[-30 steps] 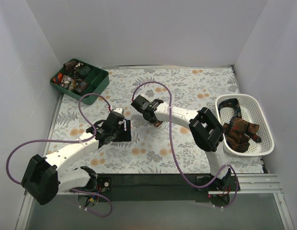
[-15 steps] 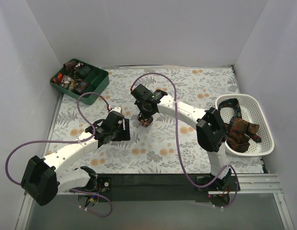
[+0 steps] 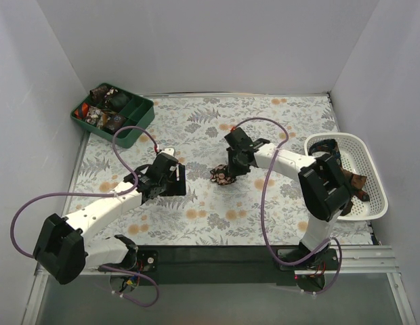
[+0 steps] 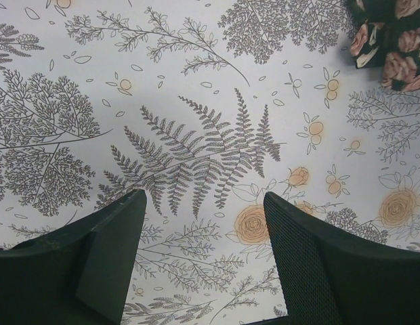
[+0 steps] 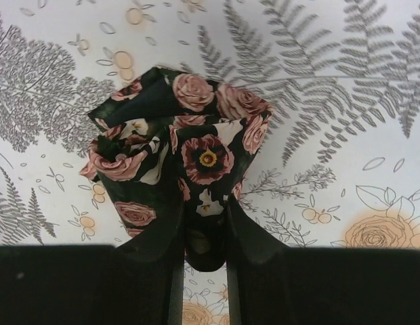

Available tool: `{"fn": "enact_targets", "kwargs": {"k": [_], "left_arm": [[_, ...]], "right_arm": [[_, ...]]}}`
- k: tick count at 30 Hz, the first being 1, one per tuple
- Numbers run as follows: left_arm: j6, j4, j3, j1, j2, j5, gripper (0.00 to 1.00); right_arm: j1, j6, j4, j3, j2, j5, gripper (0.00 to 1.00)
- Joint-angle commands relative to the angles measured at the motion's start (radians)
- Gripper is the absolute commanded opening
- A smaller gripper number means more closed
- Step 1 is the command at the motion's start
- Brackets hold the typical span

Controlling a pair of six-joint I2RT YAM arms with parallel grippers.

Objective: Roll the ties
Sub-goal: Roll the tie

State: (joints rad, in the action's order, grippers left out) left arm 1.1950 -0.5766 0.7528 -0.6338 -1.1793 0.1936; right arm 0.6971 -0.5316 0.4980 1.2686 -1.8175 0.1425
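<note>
Right wrist view, right fingers (image 5: pixel 159 271) clamped on bunched rose-print tie (image 5: pixel 186 156), long axis unclear, left fingers (image 4: pixel 318 264) apart

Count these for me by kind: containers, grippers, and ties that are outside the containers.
Containers: 2 (green tray, white basket)
Grippers: 2 (left gripper, right gripper)
Ties outside the containers: 1 (rose-print tie, pinched by the right gripper)
Total: 5

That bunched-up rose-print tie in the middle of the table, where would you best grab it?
The rose-print tie is a loose bunch, so probably pinch across its layers at one edge, from above, as the right gripper does; squeezing the layers together should stop it spreading out.
</note>
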Motion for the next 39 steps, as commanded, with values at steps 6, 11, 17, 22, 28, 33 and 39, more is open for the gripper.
{"fn": "enact_targets", "kwargs": {"k": [6,11,17,22,28,33,39], "left_arm": [[-0.028,0.011,0.052,0.002,-0.031,-0.042,0.65],[-0.043,0.037,0.092,-0.012,-0.088,-0.071,0.65],[-0.202,0.122,0.166,-0.066,-0.172,-0.098,0.73],[-0.489,0.295,0.197,-0.078,-0.227,-0.233,0.83],[-0.897,0.354,0.264,-0.109,-0.336,-0.356,0.92],[-0.824,0.351,0.29,-0.075,-0.319,-0.263,0.89],[-0.494,0.216,0.232,0.123,-0.275,-0.304,0.86]], "right_arm": [[-0.087,-0.189,-0.168,-0.251,0.164,-0.046,0.13],[-0.09,-0.271,-0.193,-0.311,0.21,-0.055,0.36],[-0.14,-0.214,-0.187,-0.331,0.322,-0.076,0.73],[-0.191,-0.027,-0.11,-0.281,0.389,-0.126,0.94],[-0.289,0.268,0.054,-0.183,0.411,-0.268,0.98],[-0.271,0.6,0.122,-0.091,0.365,-0.363,0.98],[-0.13,0.932,0.139,-0.011,0.299,-0.377,0.98]]}}
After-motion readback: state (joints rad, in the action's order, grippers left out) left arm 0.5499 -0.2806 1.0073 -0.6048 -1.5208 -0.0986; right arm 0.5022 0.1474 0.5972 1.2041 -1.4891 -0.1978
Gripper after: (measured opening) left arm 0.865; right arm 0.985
